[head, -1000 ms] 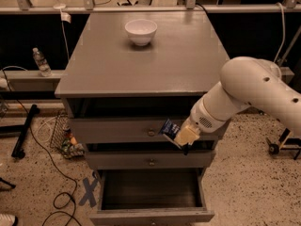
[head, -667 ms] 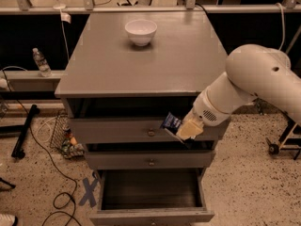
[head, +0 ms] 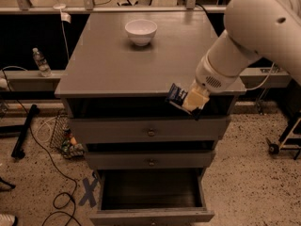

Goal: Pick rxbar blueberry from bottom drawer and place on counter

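Observation:
My gripper (head: 187, 102) is shut on the rxbar blueberry (head: 178, 95), a small dark bar with white lettering. It holds the bar in the air at the front edge of the counter (head: 122, 65), toward the right, about level with the counter top. The big white arm (head: 249, 36) reaches in from the upper right. The bottom drawer (head: 150, 192) stands pulled open below, and its dark inside looks empty. The two shallower drawers with round knobs (head: 150, 133) above it are closed.
A white bowl (head: 140, 31) stands at the back middle of the counter. A water bottle (head: 40, 61) stands on a ledge at the left. Cables and a wire basket (head: 66, 140) lie on the floor at the left. A wheeled stand (head: 282, 140) is at the right.
The gripper has lifted the bar from in front of the top drawer up to the counter's front edge. The arm has risen with it.

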You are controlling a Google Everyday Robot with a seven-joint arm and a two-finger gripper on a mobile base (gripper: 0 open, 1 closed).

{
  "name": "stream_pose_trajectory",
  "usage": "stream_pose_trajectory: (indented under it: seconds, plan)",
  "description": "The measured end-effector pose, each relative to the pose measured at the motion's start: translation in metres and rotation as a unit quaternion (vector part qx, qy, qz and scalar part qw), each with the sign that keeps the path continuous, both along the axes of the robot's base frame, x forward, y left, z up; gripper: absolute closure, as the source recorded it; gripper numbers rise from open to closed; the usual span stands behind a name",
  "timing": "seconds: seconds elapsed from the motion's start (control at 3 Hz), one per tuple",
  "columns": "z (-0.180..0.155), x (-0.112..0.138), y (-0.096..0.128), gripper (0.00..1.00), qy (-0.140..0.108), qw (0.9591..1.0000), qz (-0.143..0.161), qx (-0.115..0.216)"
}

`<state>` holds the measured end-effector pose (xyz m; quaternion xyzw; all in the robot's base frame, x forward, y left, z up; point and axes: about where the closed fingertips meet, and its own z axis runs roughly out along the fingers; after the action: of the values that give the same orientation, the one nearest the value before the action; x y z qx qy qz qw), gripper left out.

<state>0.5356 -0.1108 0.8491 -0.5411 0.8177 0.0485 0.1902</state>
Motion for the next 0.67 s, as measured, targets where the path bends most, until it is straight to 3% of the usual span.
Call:
stream_pose_trajectory:
  seconds: [0.33, 0.67]
  plan:
    - [0.029, 0.024, 0.006, 1.00, -0.022, 0.9991, 0.011, -0.035]
    - [0.050, 0.075, 0.009, 1.00, -0.031, 0.9970, 0.016, -0.069]
